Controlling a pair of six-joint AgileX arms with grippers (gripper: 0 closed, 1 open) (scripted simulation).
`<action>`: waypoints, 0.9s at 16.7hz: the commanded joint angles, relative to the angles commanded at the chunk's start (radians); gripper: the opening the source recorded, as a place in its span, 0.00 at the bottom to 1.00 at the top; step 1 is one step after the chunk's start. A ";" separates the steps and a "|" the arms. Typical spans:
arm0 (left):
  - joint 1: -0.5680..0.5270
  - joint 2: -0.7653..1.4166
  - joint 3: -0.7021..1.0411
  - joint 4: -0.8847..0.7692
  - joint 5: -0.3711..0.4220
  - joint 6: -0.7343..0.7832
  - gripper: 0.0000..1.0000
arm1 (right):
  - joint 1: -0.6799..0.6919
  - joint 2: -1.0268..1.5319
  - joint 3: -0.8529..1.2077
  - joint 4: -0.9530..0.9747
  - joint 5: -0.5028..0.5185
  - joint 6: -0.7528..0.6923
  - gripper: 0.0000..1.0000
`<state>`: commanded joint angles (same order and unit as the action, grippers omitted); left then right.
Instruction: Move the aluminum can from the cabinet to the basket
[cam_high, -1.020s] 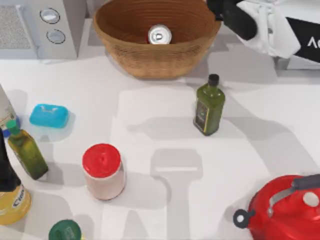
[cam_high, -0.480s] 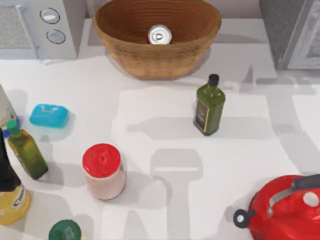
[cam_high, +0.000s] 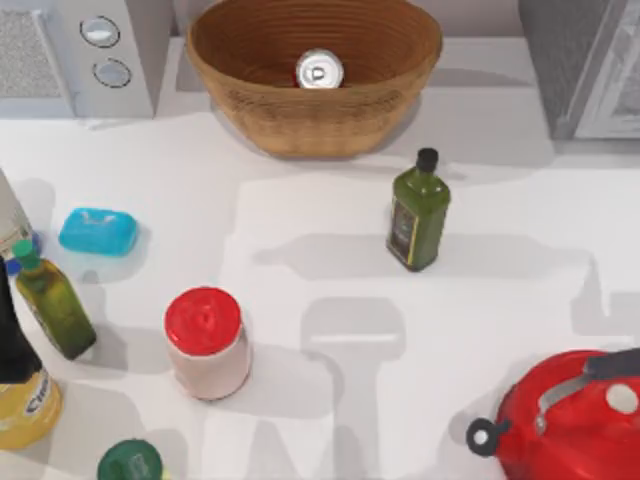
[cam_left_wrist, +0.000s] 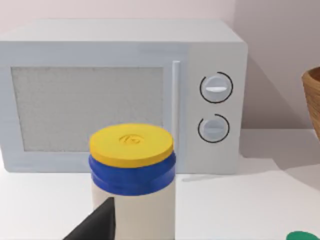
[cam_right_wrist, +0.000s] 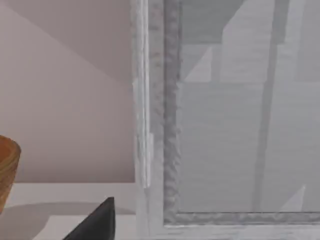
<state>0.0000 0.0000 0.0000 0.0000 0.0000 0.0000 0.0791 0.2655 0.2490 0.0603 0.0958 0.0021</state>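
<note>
The left gripper (cam_left_wrist: 98, 225) appears in the left wrist view as a flat wedge of matte black. Its outline is angular. One straight edge rises on a slant to a blunt, narrow tip, and a second edge falls almost vertically from that tip. The face is plain and even in tone, a deep charcoal that takes little light.

The right gripper (cam_right_wrist: 97, 221) appears in the right wrist view as the same kind of piece. It is a dark, hard-edged wedge with a slanted side, a steep side and a small squared-off tip. Its finish is dull, near black, shading slightly greyer along the slanted edge.
</note>
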 joint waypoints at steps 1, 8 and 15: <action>0.000 0.000 0.000 0.000 0.000 0.000 1.00 | -0.021 -0.070 -0.062 -0.015 -0.023 0.000 1.00; 0.000 0.000 0.000 0.000 0.000 0.000 1.00 | -0.079 -0.265 -0.249 -0.060 -0.096 -0.002 1.00; 0.000 0.000 0.000 0.000 0.000 0.000 1.00 | -0.125 -0.206 -0.205 -0.006 -0.136 -0.002 1.00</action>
<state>0.0000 0.0000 0.0000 0.0000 0.0000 0.0000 -0.0456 0.0592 0.0438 0.0542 -0.0402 0.0006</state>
